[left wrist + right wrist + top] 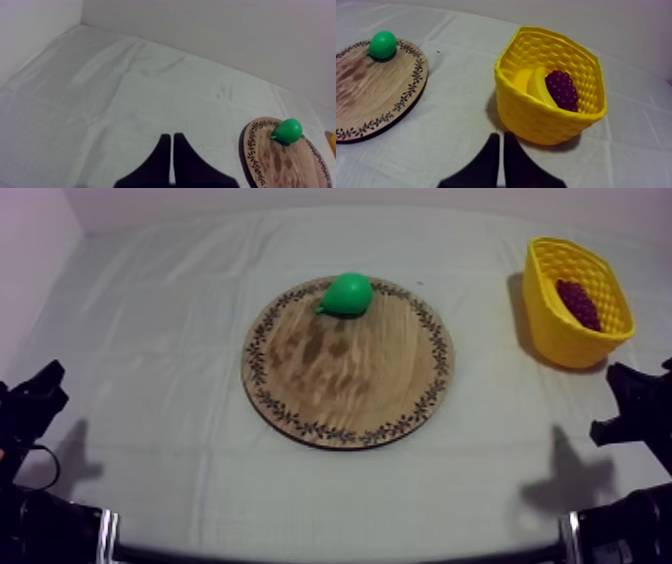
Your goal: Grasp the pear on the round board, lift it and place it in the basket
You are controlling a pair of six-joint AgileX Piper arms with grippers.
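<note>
My arms sit lower L/R, left gripper (171, 136) & right gripper (499, 135) clenched empty, pear (348, 293) well apart, upper-centre on board (350, 383).

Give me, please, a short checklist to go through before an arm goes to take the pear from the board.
1. The pear lies free on the wooden board, near its far rim: ok.
2. The left gripper holds nothing: ok.
3. The right gripper, in front of the yellow basket, holds nothing: ok.
4. Fingers opened for a grasp: not ok, both grippers are shut.
5. The basket stands upright: ok.
6. Room inside beside the grapes and the banana: ok, it seems.
</note>
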